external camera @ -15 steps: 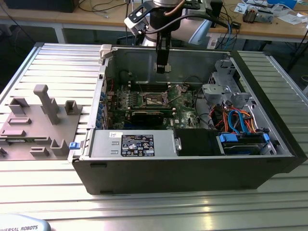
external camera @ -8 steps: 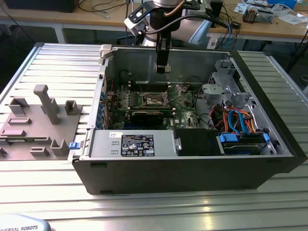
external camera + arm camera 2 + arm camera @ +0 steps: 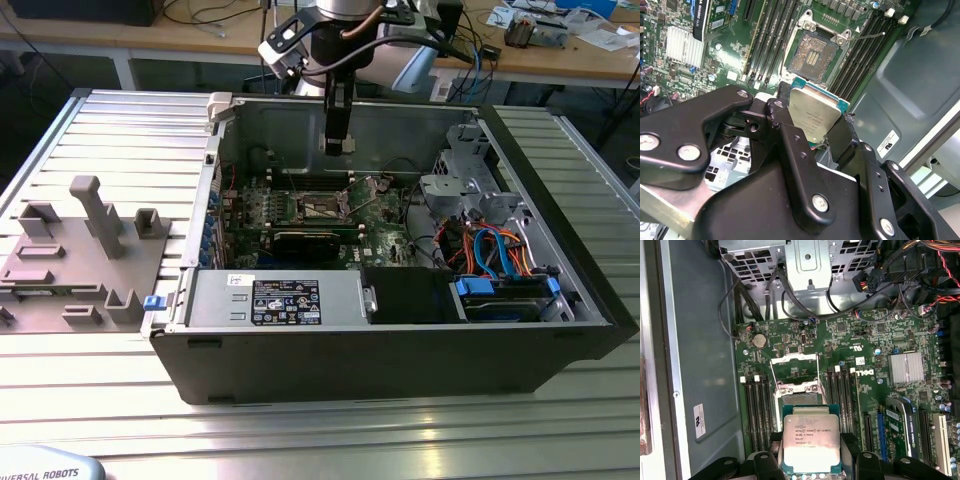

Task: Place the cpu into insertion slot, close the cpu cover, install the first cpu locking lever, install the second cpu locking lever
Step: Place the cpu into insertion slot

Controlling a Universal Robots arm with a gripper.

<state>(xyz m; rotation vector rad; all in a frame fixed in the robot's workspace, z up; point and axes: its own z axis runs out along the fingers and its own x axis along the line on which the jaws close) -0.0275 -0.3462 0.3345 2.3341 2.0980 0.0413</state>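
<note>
The gripper [image 3: 338, 143] hangs inside the open computer case [image 3: 400, 350], clenched on the chip [image 3: 814, 114]. Its black fingers [image 3: 782, 117] press two opposite edges and leave the silvery top face bare. I judge the edge hold is meant to spare the chip's underside. The chip is in the air and touches nothing but the fingers.

In the exterior view the socket [image 3: 322, 207] lies on the green board [image 3: 385, 215] at about 6 o'clock from the gripper, near it but apart. A long black card [image 3: 305, 243] lies at 6 o'clock of the socket, and a metal drive cage [image 3: 455, 185] stands at 3 o'clock.

Both wrist views show the socket uncovered, with its dark contact field bare inside the metal rim. A thin wire lever [image 3: 867, 36] stands swung out from it, probably to keep the opening free. In the first wrist view the chip's sides run parallel to the socket's rim, likely so the two match. The chip is not yet seated.
</note>
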